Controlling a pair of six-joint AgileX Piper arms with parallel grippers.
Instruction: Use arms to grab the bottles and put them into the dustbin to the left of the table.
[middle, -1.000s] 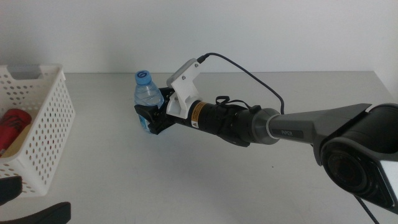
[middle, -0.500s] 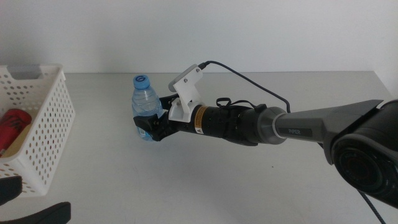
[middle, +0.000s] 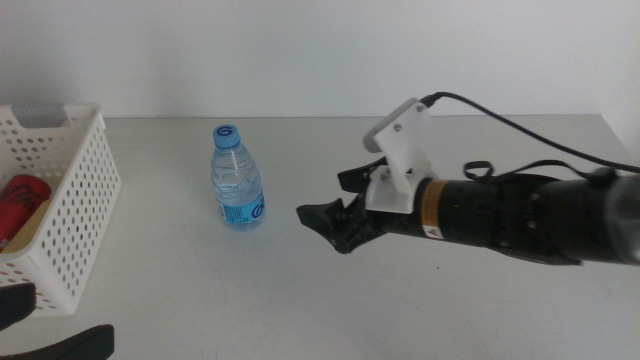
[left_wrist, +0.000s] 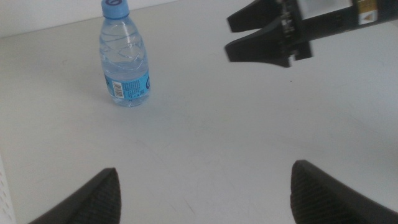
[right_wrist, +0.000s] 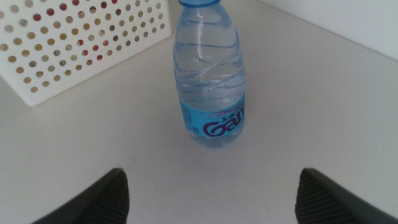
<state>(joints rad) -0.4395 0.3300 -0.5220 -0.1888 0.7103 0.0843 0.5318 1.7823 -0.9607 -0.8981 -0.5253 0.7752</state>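
- While my right gripper (middle: 318, 222) hangs low over the counter (middle: 420, 310), its jaws are spread and hold nothing.
- My right arm comes in from the right side of the middle view, with a white camera bracket (middle: 402, 152) and a black cable (middle: 520, 125) above its wrist.
- Upright on the counter stands the water bottle (middle: 237, 177), clear with a blue cap and a blue label, directly ahead of my right jaws and apart from them, with bare counter between.
- From my right wrist view the water bottle (right_wrist: 212, 81) sits centred in the gap line between the two jaw tips, beyond their reach, touching neither.
- My left gripper (middle: 45, 325) waits at the bottom left corner of the middle view; its jaws are spread wide, empty.
- From my left wrist view the water bottle (left_wrist: 125, 57) stands well ahead of my left jaws, and the right gripper (left_wrist: 249, 34) shows across from it, its two tips parted.
- At the left edge of the counter sits the dustbin (middle: 75, 215), a white perforated basket, off to the side of the water bottle and not touching it.
- Inside the dustbin lies the red can (middle: 20, 205), with something yellowish next to it that I cannot make out clearly.
- Through the holes of the dustbin (right_wrist: 81, 43) in my right wrist view, red and yellow show faintly.
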